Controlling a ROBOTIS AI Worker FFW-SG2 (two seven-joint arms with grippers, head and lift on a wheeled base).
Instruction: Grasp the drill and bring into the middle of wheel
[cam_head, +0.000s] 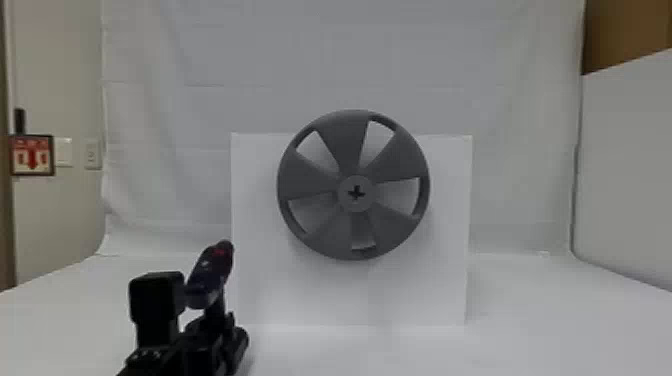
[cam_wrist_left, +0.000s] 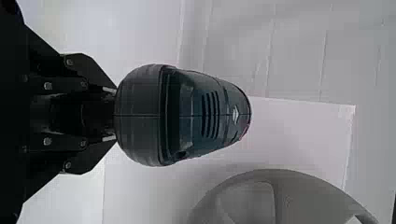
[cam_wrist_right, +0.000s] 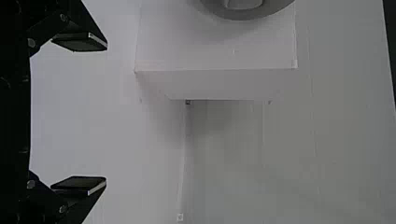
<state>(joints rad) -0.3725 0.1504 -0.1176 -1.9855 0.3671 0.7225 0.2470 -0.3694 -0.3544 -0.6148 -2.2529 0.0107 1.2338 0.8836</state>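
Drill: the drill (cam_head: 212, 274) is off the bench, in the grasp of the left gripper (cam_head: 216, 314), low and to the left of the wheel (cam_head: 345, 145), apart from it. Its dark body leans in the head view, with a touch of red near the upper end.
Left jaws: drawn in on the drill's handle, one on each side, just under the body. In the left wrist view the left gripper (cam_wrist_left: 112, 114) has its tips partly hidden by the drill's rounded end; vents (cam_wrist_left: 210, 115) show on the casing.
Right jaws: spread wide, facing each other across a broad gap; the right gripper (cam_wrist_right: 105, 114) shows its flat pads (cam_wrist_right: 80, 42) in the right wrist view.
Wheel: grey, with five broad spokes and openings between them, upright against the front of a white box (cam_head: 280, 295).
Wheel's middle: a round hub (cam_head: 356, 205) with a dark cross-shaped hole; the drill is well apart from it.
Bench: white-covered bench (cam_head: 530, 320), carrying the box.
Backdrop: a white cloth (cam_head: 500, 75) hangs behind the wheel.
Left side wall: a red and white sign (cam_head: 32, 155), with pale switch plates (cam_head: 92, 154) beside it.
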